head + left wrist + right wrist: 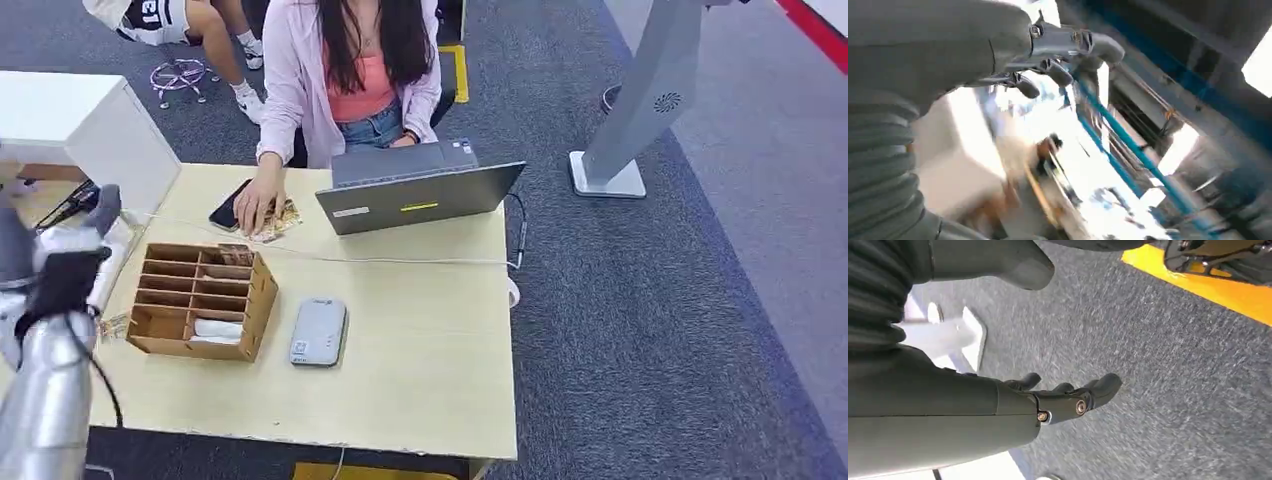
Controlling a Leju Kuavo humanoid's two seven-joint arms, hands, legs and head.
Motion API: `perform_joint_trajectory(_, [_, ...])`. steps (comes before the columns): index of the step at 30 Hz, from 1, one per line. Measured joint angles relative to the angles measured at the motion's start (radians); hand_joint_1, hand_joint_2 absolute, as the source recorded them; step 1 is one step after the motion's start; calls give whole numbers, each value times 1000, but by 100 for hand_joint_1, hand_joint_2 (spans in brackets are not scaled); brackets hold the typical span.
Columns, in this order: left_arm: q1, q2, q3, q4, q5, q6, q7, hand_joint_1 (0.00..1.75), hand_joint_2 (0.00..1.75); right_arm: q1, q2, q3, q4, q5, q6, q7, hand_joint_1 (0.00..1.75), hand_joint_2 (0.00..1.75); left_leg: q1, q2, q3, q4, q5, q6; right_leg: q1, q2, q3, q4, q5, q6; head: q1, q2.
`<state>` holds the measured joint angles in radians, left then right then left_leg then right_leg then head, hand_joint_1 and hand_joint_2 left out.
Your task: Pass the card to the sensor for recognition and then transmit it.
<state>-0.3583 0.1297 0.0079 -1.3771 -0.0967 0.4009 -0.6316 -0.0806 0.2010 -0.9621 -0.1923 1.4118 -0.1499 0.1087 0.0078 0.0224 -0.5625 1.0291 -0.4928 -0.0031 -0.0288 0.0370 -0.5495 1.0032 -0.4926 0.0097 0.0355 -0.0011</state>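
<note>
A grey flat sensor (318,332) lies on the pale wooden table (420,350), just right of a wooden slotted box (200,300). A patterned card (236,255) stands in the box's far slot, and something white (215,329) lies in a near slot. More patterned cards (280,222) lie under a person's hand (258,205) at the table's far side. My left hand (85,240) is raised at the table's left edge, beside the box, fingers (1063,75) spread and holding nothing. My right hand (1068,395) hangs over grey carpet, empty, thumb (1023,262) apart from the fingers.
A person sits behind an open grey laptop (415,195) at the far edge, with a dark phone (228,207) beside their hand. A white cable (400,260) crosses the table. A white cabinet (90,125) stands at the far left, a grey stand (640,110) on the floor right.
</note>
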Motion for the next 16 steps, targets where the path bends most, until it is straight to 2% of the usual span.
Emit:
perform_joint_trajectory(1, [90, -21, 106, -68, 245, -125, -33, 0, 175, 6, 1, -4, 0, -1, 0, 0, 0, 175, 1, 4, 1, 0, -1, 0, 0, 5, -2, 0, 0, 0, -5, 0])
perform_joint_trajectory(3, [198, -50, 313, -129, 570, -320, 10, 0, 175, 15, 1, -9, 0, -1, -1, 5, 0, 175, 3, 3, -2, 0, -1, 0, 3, 3, -2, 0, -2, -1, -3, 0])
perform_joint_trajectory(5, [275, -48, 526, -123, 709, -520, 79, 0, 175, 19, 0, -16, 0, 0, -4, 8, 0, 175, 4, 1, -2, 0, -1, -1, 4, 1, -3, 0, -4, -3, -4, 0])
perform_joint_trajectory(6, [299, -50, 659, -112, 725, -596, 101, 0, 175, 19, 0, -20, 0, 0, -5, 9, 0, 175, 5, 1, -2, 0, -1, -1, 5, 1, -4, 0, -4, -3, -5, 0])
perform_joint_trajectory(7, [315, -54, 770, -106, 720, -638, 120, 0, 175, 20, 0, -22, 0, 0, -5, 10, 0, 175, 6, 0, -2, 0, -1, -1, 6, 0, -5, 0, -5, -4, -8, 0])
perform_joint_trajectory(9, [325, -65, 893, -103, 702, -668, 141, 0, 175, 19, 0, -24, 0, 1, -5, 11, 0, 175, 6, -12, -4, 0, -1, -2, 6, -12, -3, 0, -7, -3, -8, 0])
perform_joint_trajectory(11, [332, -77, 966, -103, 691, -661, 153, 0, 175, 13, 0, -25, 0, 1, -7, 11, 0, 175, 6, -19, -4, 0, -1, -1, 6, -19, 0, 0, -8, -3, -6, 0])
perform_joint_trajectory(13, [330, -78, 1032, -82, 748, -597, 170, 0, 175, 10, 0, -26, 0, 1, -13, 6, 0, 175, 5, -22, -5, 0, 1, -1, 6, -23, 3, 0, -8, -2, -5, 0])
perform_joint_trajectory(14, [324, -63, 1068, -28, 783, -561, 156, 0, 175, 10, 0, -27, 0, 2, -14, 3, 0, 175, 5, -22, -4, 0, 1, -1, 5, -23, 4, 0, -8, -2, -2, 0])
perform_joint_trajectory(15, [320, -41, 1099, 29, 821, -536, 146, 0, 0, 10, 0, -27, 0, 5, -13, 1, 0, 175, 5, -21, -3, 0, 1, -1, 6, -23, 4, 0, -8, -3, -3, 0])
perform_joint_trajectory(16, [316, -10, 1139, 124, 873, -530, 138, 0, 0, 10, 0, -27, 0, 13, -10, 0, 0, 175, 5, -21, -3, 0, 1, -1, 6, -22, 4, 0, -8, -3, -3, 0])
